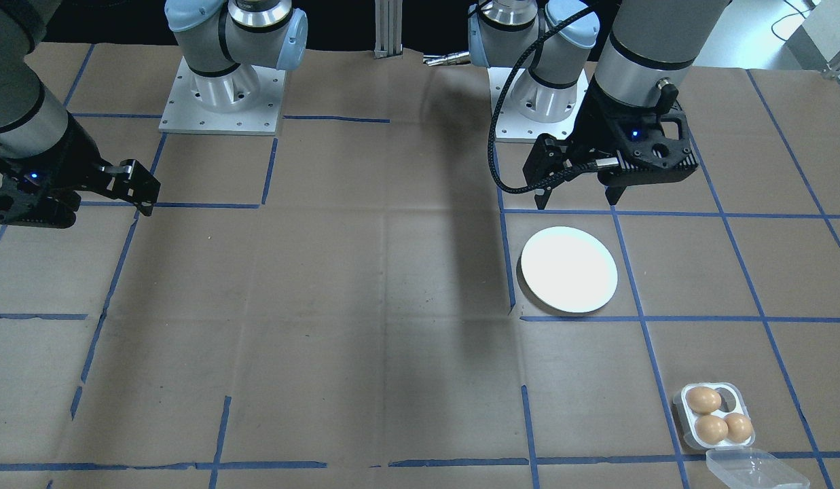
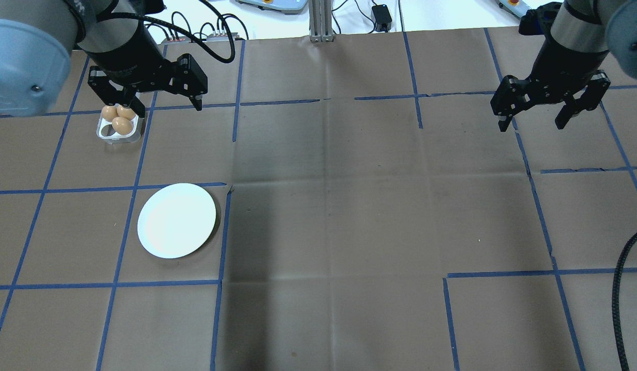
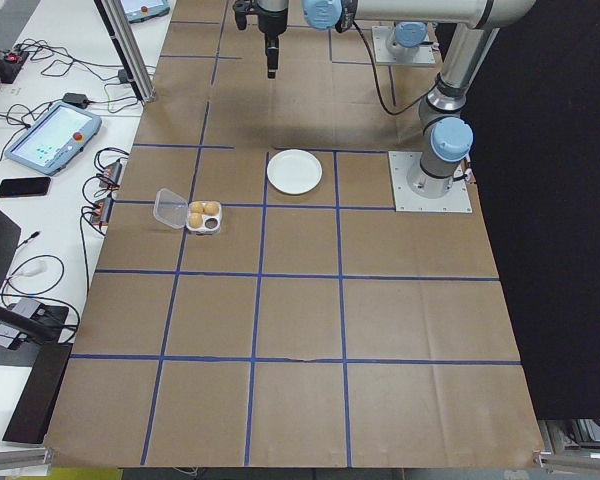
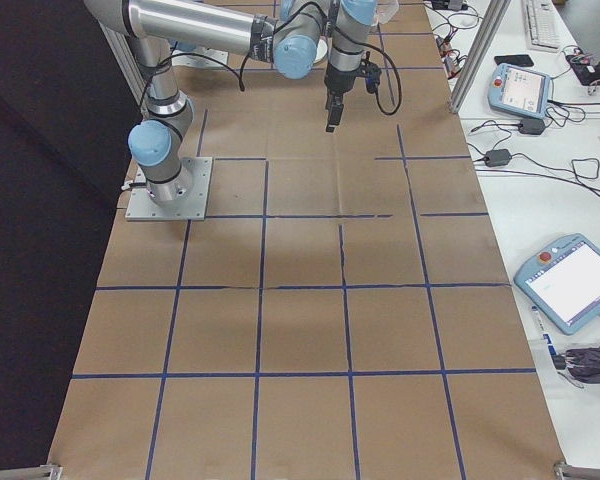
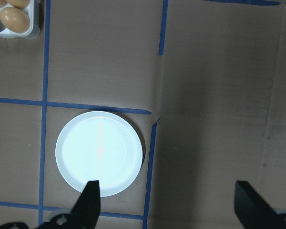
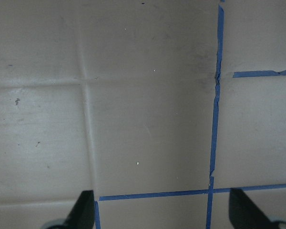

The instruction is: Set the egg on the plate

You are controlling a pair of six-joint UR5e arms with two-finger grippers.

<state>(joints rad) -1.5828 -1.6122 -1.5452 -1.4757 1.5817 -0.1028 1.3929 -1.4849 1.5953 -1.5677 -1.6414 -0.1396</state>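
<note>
brown paper gridded with blue tape (image 1: 386, 272) covers my table; the glossy round plate (image 1: 569, 269) lies bare below my left gripper (image 1: 576, 193), spread wide and empty; my right gripper (image 1: 131, 187) hangs wide too, well apart. three smooth brown eggs (image 1: 711, 428) sit in the small white tray (image 1: 684, 401) beyond the plate, clear lid (image 1: 756, 468) flipped back; a hard squeeze could crack a shell, or my fingers may clip a neighbour egg.

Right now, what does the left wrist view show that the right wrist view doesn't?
Only the left wrist view: the empty plate and a corner of the egg tray holding a brown egg. Only the right wrist view: nothing beyond bare paper. Both: brown table paper, blue tape lines, and an open tool's fingertips at the bottom edge.
</note>
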